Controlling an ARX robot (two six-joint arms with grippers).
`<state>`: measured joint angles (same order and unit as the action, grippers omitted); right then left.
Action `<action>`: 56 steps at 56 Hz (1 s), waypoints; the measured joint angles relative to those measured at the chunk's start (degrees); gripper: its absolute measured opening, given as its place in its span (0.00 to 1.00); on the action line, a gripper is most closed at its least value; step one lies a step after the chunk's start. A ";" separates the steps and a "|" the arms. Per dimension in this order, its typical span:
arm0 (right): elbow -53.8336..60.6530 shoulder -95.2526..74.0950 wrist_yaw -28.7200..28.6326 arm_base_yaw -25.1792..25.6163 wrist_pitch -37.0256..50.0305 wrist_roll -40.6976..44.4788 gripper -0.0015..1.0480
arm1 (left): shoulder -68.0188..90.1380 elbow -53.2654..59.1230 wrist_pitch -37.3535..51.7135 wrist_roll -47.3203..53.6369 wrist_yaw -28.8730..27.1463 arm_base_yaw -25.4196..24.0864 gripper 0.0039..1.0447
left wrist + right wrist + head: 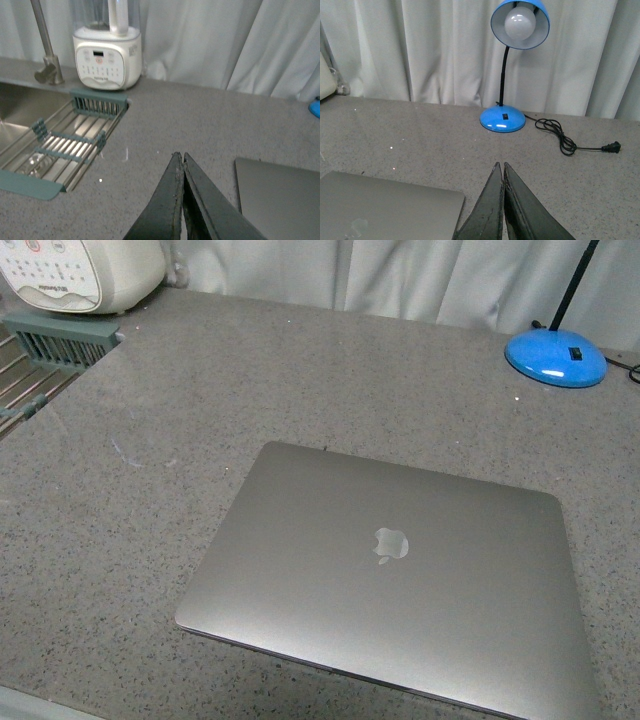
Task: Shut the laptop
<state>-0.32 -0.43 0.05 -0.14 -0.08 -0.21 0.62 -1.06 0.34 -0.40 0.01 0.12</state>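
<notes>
The laptop lies flat on the desk with its lid already down, long axis running roughly 9 to 3 o'clock, between the left tool and right tool, both pinched together and empty.

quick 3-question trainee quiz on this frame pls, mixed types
1. True or false: the laptop lies shut, lid down flat on the counter.
2. Which item stands behind the laptop near the curtain? A) blue desk lamp B) kettle C) toaster
3. Fill in: the left gripper and right gripper are both ____, holding nothing.

Key: 1 true; 2 A; 3 shut
</notes>
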 joint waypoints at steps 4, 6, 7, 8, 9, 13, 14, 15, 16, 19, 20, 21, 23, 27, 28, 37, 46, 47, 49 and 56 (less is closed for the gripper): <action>0.00 0.17 -0.02 0.00 0.00 0.00 0.01 | -0.31 0.00 -0.13 0.00 -0.02 0.00 0.04; 0.00 0.17 -0.02 0.00 0.00 0.00 0.01 | -0.31 0.00 -0.17 0.00 0.00 0.00 0.04; 0.00 0.17 0.00 0.00 0.00 0.00 0.01 | -0.31 0.00 -0.20 0.00 0.00 0.00 0.04; 0.00 0.17 -0.02 0.00 0.00 0.00 0.01 | -0.31 0.00 -0.22 0.00 0.00 0.00 0.04; 0.00 0.17 -0.02 0.00 0.00 0.00 0.01 | -0.31 0.00 -0.22 0.00 0.00 0.00 0.04; 0.00 0.17 0.04 0.00 0.00 0.00 0.01 | -0.39 0.00 -0.22 0.00 0.00 0.00 0.04; 0.00 0.15 0.02 0.00 -0.02 -0.02 0.01 | -0.39 0.00 -0.22 0.00 0.00 0.00 0.04; 0.00 0.11 0.02 0.00 -0.02 0.00 0.01 | -0.39 0.00 -0.22 0.00 0.00 0.00 0.04; 0.00 0.07 0.02 0.00 -0.02 0.00 0.01 | -0.39 0.00 -0.22 0.00 0.00 0.00 0.04; 0.00 0.07 0.02 0.00 -0.02 0.00 0.01 | -0.39 0.00 -0.22 0.00 0.00 0.00 0.04; 0.00 0.09 0.02 0.00 -0.02 0.00 0.01 | -0.39 0.00 -0.22 0.00 0.00 0.00 0.04; 0.00 0.13 0.02 0.00 -0.02 0.02 0.01 | -0.39 0.00 -0.22 0.00 0.00 0.00 0.04; 0.00 0.17 0.02 0.00 -0.02 0.09 0.06 | -0.39 0.00 -0.22 -0.02 -0.02 0.00 0.04; 0.00 0.17 0.00 0.00 -0.02 0.09 0.16 | -0.39 0.00 -0.22 -0.02 0.00 0.00 0.15; 0.00 0.17 0.00 0.00 -0.02 0.09 0.20 | -0.39 0.00 -0.22 -0.02 0.00 0.00 0.19; 0.00 0.17 0.02 0.00 -0.02 0.09 0.45 | -0.39 0.00 -0.22 -0.02 0.00 0.00 0.44; 0.00 0.17 0.00 0.00 -0.04 0.09 0.69 | -0.39 0.00 -0.22 -0.02 0.00 0.00 0.69; 0.00 0.17 0.00 0.00 -0.04 0.09 0.72 | -0.39 0.00 -0.22 -0.02 0.00 0.00 0.72; 0.00 0.17 0.00 0.00 -0.04 0.09 0.77 | -0.39 0.00 -0.22 0.00 0.00 0.00 0.77; 0.00 0.17 0.00 0.00 -0.02 0.02 0.93 | -0.39 0.00 -0.22 0.00 0.00 0.00 0.95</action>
<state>-0.32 -0.25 0.05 -0.14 -0.10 -0.19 0.23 -1.06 0.12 -0.40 0.01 0.12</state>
